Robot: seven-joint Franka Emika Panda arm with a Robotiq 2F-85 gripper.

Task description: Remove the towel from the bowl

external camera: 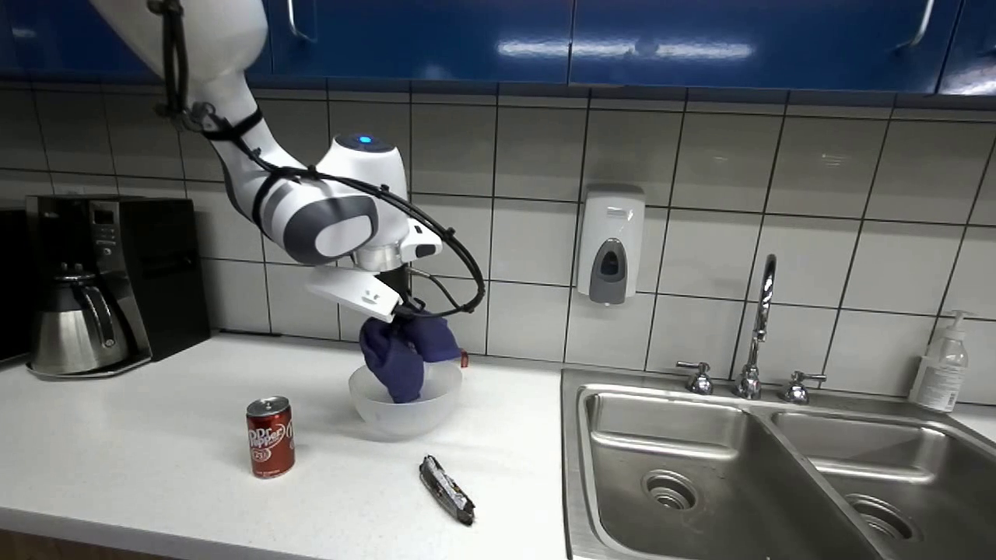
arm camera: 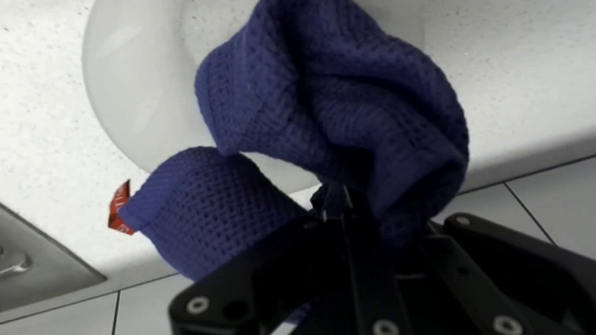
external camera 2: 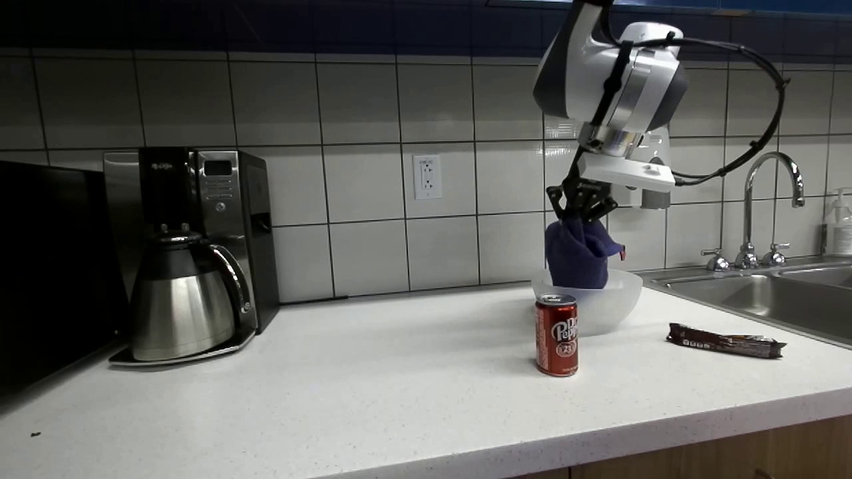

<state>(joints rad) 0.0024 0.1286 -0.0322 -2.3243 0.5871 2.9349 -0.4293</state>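
Note:
The dark blue towel (external camera: 398, 365) hangs bunched from my gripper (external camera: 401, 313) over the translucent white bowl (external camera: 381, 408). In an exterior view the towel (external camera 2: 576, 256), gripper (external camera 2: 580, 214) and bowl (external camera 2: 616, 306) also show. The towel's lower end hangs within the bowl's rim; I cannot tell whether it touches the bottom. In the wrist view the towel (arm camera: 326, 93) is pinched between the dark fingers of the gripper (arm camera: 389, 223), with folds spreading to both sides. The fingertips are partly hidden by cloth. Part of the bowl (arm camera: 135, 93) shows below it.
A red soda can (external camera: 271, 439) and a dark wrapped bar (external camera: 447, 490) stand and lie near the bowl. A small red tag hangs from the towel's corner. A steel sink (external camera: 576, 467) is beside the bowl. A coffee maker (external camera 2: 259, 239) and wall soap dispenser (external camera: 611, 241) are farther off.

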